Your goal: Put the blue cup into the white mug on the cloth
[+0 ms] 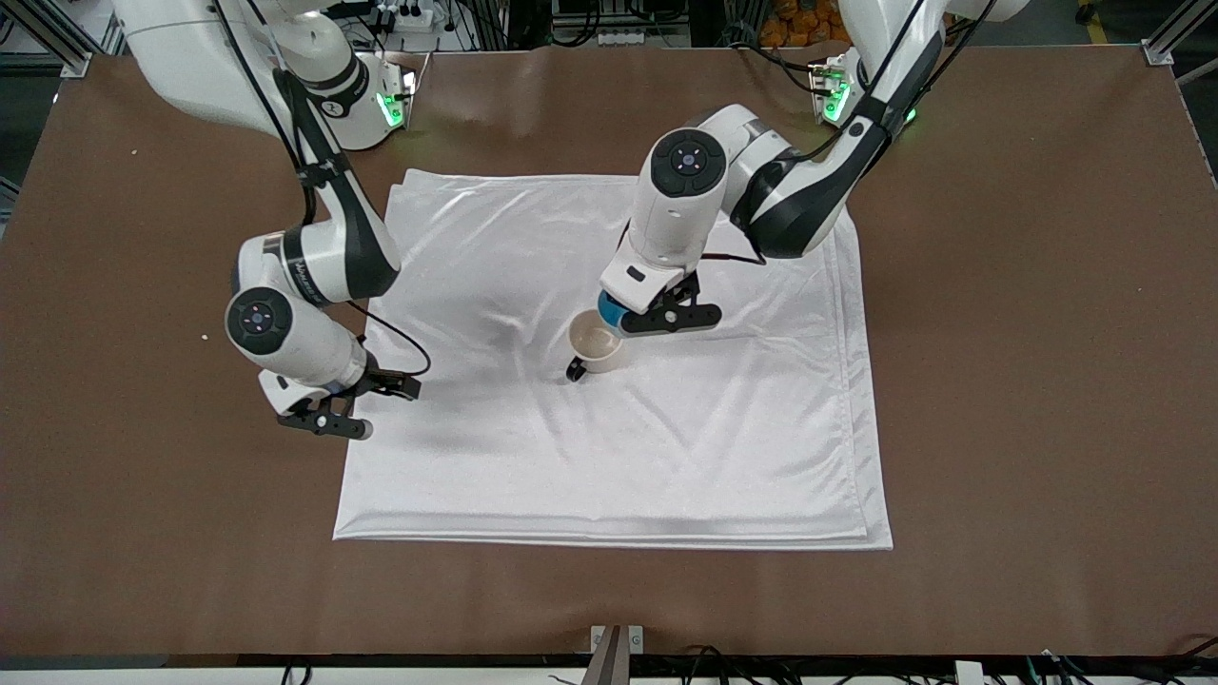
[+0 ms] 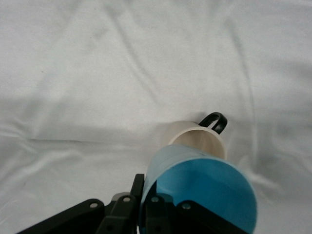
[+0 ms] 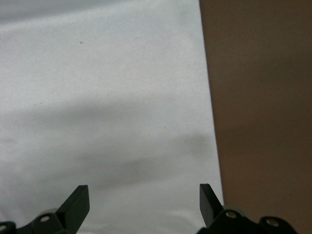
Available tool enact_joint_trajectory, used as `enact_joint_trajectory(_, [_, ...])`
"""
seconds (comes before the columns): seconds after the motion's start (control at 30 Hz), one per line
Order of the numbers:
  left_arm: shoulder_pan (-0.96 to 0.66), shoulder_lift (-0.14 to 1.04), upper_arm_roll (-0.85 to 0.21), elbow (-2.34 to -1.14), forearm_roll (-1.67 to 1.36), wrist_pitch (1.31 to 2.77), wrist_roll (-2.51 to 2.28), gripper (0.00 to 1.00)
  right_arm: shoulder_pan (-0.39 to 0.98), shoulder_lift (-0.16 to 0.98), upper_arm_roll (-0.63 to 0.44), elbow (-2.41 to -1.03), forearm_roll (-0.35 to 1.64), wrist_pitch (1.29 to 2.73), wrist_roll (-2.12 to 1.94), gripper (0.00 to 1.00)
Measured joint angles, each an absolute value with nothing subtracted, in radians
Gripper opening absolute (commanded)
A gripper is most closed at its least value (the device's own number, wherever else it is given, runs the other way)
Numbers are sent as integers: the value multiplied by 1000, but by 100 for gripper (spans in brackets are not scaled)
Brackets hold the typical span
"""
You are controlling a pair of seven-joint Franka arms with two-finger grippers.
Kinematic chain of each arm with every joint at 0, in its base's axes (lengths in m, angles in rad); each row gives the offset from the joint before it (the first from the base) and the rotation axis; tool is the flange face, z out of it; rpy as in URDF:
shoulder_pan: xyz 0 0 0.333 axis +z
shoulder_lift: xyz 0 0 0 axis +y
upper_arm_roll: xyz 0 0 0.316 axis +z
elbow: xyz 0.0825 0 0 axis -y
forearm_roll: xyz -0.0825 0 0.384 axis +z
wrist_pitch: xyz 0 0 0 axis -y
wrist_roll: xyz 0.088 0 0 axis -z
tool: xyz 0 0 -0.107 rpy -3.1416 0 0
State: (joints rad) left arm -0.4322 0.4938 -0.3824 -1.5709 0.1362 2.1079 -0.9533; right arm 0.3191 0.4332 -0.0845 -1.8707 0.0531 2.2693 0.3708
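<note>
Glossy, creased white cloth [image 1: 609, 419] fills the centre of the front view on the brown table [image 1: 1047, 381]; round cream mug [image 1: 595, 344] with black loop handle stands upright on it at mid-frame; left gripper [image 1: 636, 319] hangs over the mug, clamped on the tapered blue cup [image 2: 204, 195], tilted, its base hidden; right gripper [image 1: 328, 416], spread wide and empty, moves above the cloth's edge toward the right arm's end.

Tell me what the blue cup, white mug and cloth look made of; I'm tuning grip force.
Blue cup: probably plastic, smooth and matte, held in the left claw.
White mug: likely glazed ceramic, black handle.
Cloth: satin-like fabric, shiny, creased.
</note>
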Motion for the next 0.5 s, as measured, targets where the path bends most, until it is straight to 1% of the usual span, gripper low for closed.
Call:
enact_joint_trajectory(0.2, [-465, 529, -380, -1570, 136, 2168, -980, 0, 253, 344, -88, -1949, 49, 2265, 227, 100])
enact_joint_trajectory(0.5, [-493, 593, -378, -1569, 158, 2220, -982, 0, 152, 263, -89, -1962, 48, 2177, 63, 100])
